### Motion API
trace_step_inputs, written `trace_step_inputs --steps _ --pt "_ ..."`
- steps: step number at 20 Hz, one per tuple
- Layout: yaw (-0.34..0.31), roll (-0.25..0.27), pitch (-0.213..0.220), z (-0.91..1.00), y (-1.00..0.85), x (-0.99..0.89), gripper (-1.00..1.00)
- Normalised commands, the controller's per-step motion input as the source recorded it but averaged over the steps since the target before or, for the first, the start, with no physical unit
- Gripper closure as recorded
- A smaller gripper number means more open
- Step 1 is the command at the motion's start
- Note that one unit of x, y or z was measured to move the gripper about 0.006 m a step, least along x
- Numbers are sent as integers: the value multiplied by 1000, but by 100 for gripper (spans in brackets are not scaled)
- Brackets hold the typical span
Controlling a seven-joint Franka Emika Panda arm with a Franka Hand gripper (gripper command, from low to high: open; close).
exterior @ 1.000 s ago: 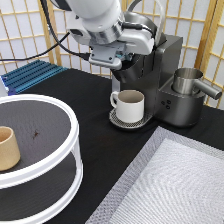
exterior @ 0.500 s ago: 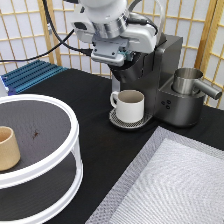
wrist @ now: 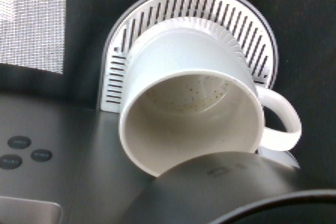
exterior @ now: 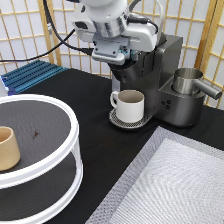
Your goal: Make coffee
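Room on the black worktop (exterior: pixel 105 150) lies mostly in the middle, a dark matte strip running between the round white two-tier stand (exterior: pixel 40 150) at the exterior view's left and the pale woven mat (exterior: pixel 175 185) with its grey border at the bottom right. Both cut in close to that strip, and the stand's rim curves out toward the mat's corner.

At the exterior view's top the gripper (exterior: pixel 116 56) hangs over the head of the dark grey coffee machine (exterior: pixel 160 75), just above and left of its brew opening; whether its jaws are spread or pressed together cannot be told, as the white hand casing hides them. The coffee pod is not visible in either view.

Below the machine's head a cream mug (exterior: pixel 129 105) stands upright on the round slotted drip tray (exterior: pixel 117 120), handle toward the exterior view's left. The wrist view looks down into the mug (wrist: pixel 191 115): smooth glazed wall, speckled inside, seemingly without liquid, and the tray's metal slats (wrist: pixel 120 75) fan out around it.

A brushed steel pitcher (exterior: pixel 192 82) with a straight handle sits on the machine's right part. A tan handleless cup (exterior: pixel 7 147) rests on the stand's dark mesh upper tier near its left edge. Blue ribbed matting (exterior: pixel 30 75) lies at the far left before a wooden lattice screen (exterior: pixel 30 30)
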Motion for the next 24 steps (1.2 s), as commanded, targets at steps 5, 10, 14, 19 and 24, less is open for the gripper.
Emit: trace_step_inputs --steps 5,10,14,19,24 --pt "-67 -37 -153 -61 -593 -543 -100" --pt "-56 -14 -131 -17 -631 -563 -100" --pt "-40 -31 -127 809 173 -537 -100" --pt "-30 -31 -100 1000 835 -134 -100" --pt "-51 -62 -49 1000 981 65 -100"
